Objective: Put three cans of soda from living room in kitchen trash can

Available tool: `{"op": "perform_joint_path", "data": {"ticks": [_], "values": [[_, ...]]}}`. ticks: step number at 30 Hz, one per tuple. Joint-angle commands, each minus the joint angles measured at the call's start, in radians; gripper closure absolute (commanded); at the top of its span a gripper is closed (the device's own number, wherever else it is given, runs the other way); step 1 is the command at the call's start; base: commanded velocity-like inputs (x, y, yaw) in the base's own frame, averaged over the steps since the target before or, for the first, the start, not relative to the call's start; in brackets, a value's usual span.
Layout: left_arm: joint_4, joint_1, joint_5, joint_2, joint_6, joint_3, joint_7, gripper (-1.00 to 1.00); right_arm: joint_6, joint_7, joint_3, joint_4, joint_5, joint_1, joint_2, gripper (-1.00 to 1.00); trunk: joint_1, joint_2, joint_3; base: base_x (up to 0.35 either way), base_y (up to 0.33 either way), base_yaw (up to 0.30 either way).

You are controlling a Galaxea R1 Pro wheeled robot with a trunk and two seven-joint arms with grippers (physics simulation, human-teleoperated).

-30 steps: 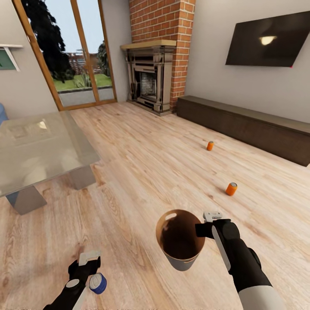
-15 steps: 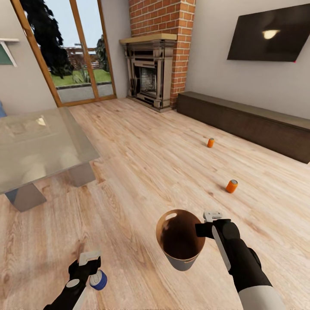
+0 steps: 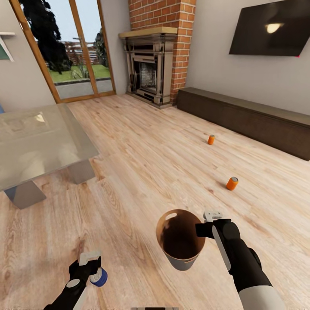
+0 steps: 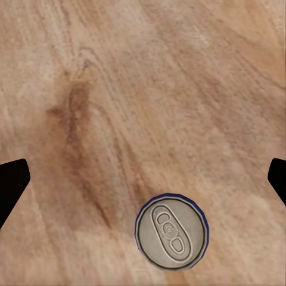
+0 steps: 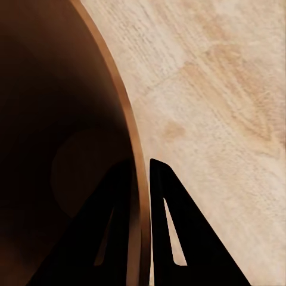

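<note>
Collecting step: right gripper [image 3: 206, 223] pinches pale tapered bin's rim [image 5: 134, 149]; left gripper [image 3: 92, 269] spread over blue-sided can [image 4: 172, 232]; next, grasp that can.

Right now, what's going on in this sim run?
The robot is in the living room. Its right claw is shut on the rim of the trash can, holding it up above the wood floor; the right wrist view shows one finger inside the wall and one outside. The left claw is open over a blue-sided can standing on the floor. Two orange soda cans lie further off: the near can and the far can, close to the long dark cabinet.
</note>
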Motion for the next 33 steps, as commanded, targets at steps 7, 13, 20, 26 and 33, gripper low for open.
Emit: {"op": "perform_joint_path", "data": {"ticks": [7, 13, 20, 26, 33], "values": [[0.0, 0.0, 0.0, 0.0, 0.0, 0.0, 0.0, -1.0, 0.0, 0.005, 0.0, 0.0, -0.018, 0.0, 0.0, 1.0, 0.0, 0.0, -0.011, 0.0, 0.0, 0.0], [0.0, 0.0, 0.0, 0.0, 0.0, 0.0, 0.0, -1.0, 0.0, 0.005, 0.0, -0.001, -0.018, 0.0, 0.0, 1.0, 0.0, 0.0, -0.021, 0.0, 0.0, 0.0], [0.0, 0.0, 0.0, -0.002, 0.0, -0.001, 0.0, -1.0, 0.0, 0.005, 0.0, -0.001, -0.018, 0.0, 0.0, 1.0, 0.0, 0.0, -0.032, 0.0, 0.0, 0.0], [-0.026, -0.001, 0.0, -0.018, 0.004, -0.003, 0.0, -1.0, 0.0, 0.005, 0.0, -0.001, -0.017, 0.0, 0.0, 1.0, 0.0, 0.0, -0.042, 0.0, 0.0, 0.0], [-0.072, -0.001, -0.001, -0.032, 0.011, -0.005, 0.0, -1.0, 0.0, 0.005, 0.0, -0.001, -0.016, 0.0, 0.0, 1.0, 0.0, 0.0, -0.054, 0.0, 0.0, 0.0]]}}
